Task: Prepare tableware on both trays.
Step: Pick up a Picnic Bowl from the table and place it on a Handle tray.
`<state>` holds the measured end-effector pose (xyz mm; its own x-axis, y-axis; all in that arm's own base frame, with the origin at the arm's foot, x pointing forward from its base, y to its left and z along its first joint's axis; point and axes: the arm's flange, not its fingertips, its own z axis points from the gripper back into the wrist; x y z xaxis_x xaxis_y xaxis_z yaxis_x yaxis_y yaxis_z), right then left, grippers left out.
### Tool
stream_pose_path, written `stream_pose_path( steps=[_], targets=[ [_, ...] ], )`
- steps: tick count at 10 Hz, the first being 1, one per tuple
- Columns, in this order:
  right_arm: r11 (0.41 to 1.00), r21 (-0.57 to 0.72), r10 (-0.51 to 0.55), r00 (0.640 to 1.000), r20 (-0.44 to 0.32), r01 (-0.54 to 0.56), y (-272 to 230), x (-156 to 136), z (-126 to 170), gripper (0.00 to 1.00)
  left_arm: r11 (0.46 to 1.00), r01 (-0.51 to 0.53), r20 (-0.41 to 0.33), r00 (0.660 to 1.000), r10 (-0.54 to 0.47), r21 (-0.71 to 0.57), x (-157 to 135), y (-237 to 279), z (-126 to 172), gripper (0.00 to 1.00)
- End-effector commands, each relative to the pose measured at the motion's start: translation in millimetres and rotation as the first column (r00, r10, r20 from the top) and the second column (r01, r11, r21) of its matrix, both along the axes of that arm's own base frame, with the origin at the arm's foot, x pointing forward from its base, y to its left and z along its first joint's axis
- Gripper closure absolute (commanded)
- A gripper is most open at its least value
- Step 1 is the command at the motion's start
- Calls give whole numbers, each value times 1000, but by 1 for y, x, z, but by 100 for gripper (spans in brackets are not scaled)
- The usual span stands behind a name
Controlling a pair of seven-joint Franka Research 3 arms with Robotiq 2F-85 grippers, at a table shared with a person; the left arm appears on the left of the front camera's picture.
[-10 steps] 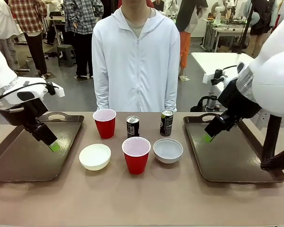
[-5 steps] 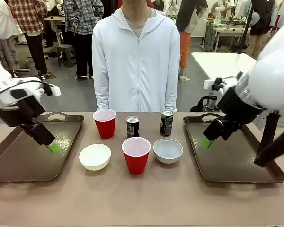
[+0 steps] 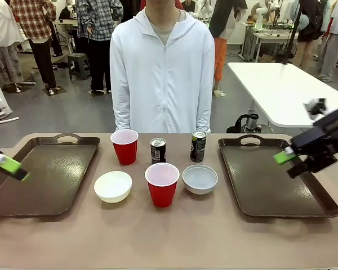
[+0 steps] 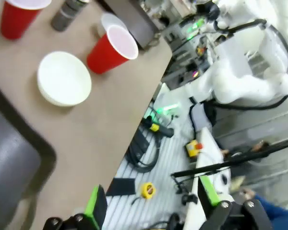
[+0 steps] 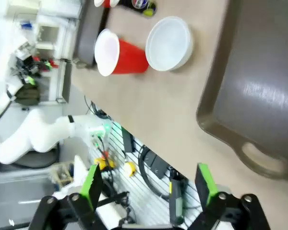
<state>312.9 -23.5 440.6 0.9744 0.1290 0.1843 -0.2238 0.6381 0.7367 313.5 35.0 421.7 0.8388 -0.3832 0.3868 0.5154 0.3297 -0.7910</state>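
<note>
Two dark brown trays lie flat, the left tray and the right tray. Between them stand two red cups, two dark cans, a cream bowl and a grey-white bowl. My left gripper hangs at the picture's far left edge, beside the left tray. My right gripper hovers over the right tray's outer side. Both stand open and empty in their wrist views, left gripper and right gripper, aimed past the table's front edge.
A person in a white hoodie stands at the far side, hands out of sight. The left wrist view shows the cream bowl and a red cup; the right wrist view shows the grey-white bowl and a tray corner.
Both arms have swung outward from over the trays' inner halves, the left to the far left edge, the right to the right. The tableware has not moved.
</note>
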Motion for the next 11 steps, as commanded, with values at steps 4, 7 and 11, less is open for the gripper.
stream_pose_path(
  steps=[4,7,11],
  targets=[
    [967,67,-245,969,-32,247,-62,-25,-25,0,967,-253,-142,959,247,-27,29,75,-15,0],
    [947,88,-308,951,-23,309,-93,-43,-22,0,933,-361,-161,920,357,9,21,113,-11,0],
    [938,92,-334,943,-4,333,-117,-54,-13,0,896,-436,-175,879,443,81,15,141,-14,0]
  ],
)
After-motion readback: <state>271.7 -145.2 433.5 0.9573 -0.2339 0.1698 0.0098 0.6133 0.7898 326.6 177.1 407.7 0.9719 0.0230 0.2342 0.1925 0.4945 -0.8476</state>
